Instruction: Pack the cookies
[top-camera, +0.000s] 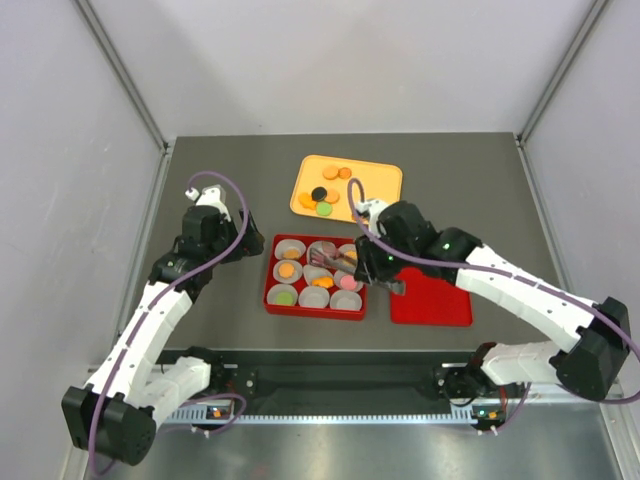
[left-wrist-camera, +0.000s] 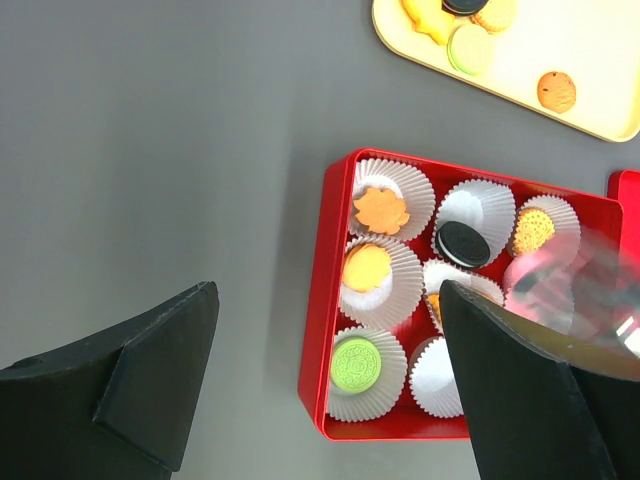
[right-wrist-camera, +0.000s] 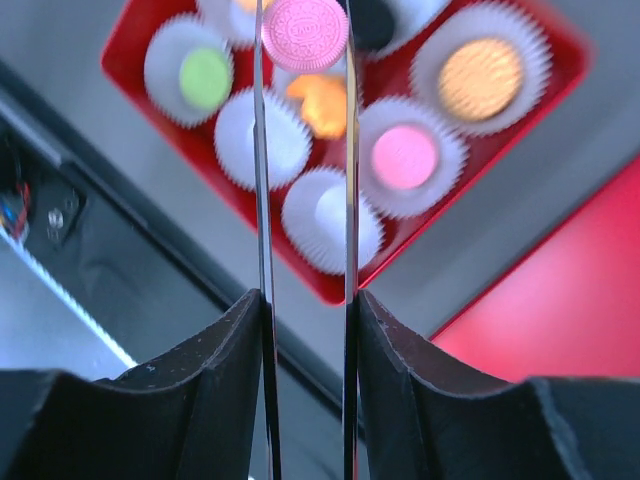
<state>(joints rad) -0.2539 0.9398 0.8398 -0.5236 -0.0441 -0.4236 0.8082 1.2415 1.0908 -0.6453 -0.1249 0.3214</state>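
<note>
A red box (top-camera: 268, 290) holds white paper cups, several with cookies (top-camera: 287, 270) in them. More cookies (top-camera: 325, 195) lie on the yellow tray (top-camera: 380, 180) behind it. My right gripper (top-camera: 372, 268) is shut on metal tongs (right-wrist-camera: 263, 200), and the tong tips pinch a pink cookie (right-wrist-camera: 305, 32) above the box's cups. A second pink cookie (right-wrist-camera: 404, 157), an orange one (right-wrist-camera: 482, 78) and a green one (right-wrist-camera: 206, 78) sit in cups below. My left gripper (left-wrist-camera: 325, 300) hangs open and empty over the bare mat left of the box, near its back left corner.
The red lid (top-camera: 430, 300) lies flat just right of the box, under my right arm. Grey walls close in the mat on three sides. A black rail (top-camera: 340, 385) runs along the near edge.
</note>
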